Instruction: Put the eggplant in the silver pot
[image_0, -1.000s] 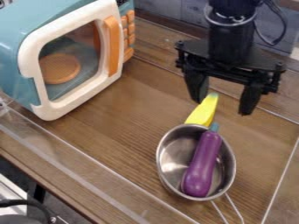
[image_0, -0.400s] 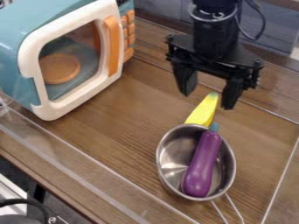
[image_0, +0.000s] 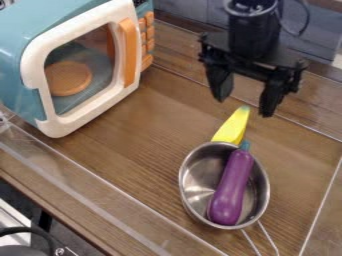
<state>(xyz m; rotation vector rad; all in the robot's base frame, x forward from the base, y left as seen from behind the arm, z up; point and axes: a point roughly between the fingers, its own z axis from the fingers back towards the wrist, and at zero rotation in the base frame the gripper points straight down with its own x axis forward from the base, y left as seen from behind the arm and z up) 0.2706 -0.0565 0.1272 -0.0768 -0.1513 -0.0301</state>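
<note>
The purple eggplant (image_0: 234, 187) lies inside the silver pot (image_0: 198, 181) at the lower right, its green stem end resting on the pot's far rim. My gripper (image_0: 249, 94) hangs above and behind the pot, pointing down, its two black fingers spread wide with nothing between them. It touches neither the pot nor the eggplant.
A yellow corn-like toy (image_0: 231, 126) lies just behind the pot, below the gripper. A teal and white toy microwave (image_0: 70, 62) with its orange-handled door stands at the left. A clear plastic wall (image_0: 80, 185) runs along the table's near edge.
The gripper has drifted up the picture, away from the pot, and turned a little about its own axis. Its fingers stay spread. The eggplant and the pot have not moved.
</note>
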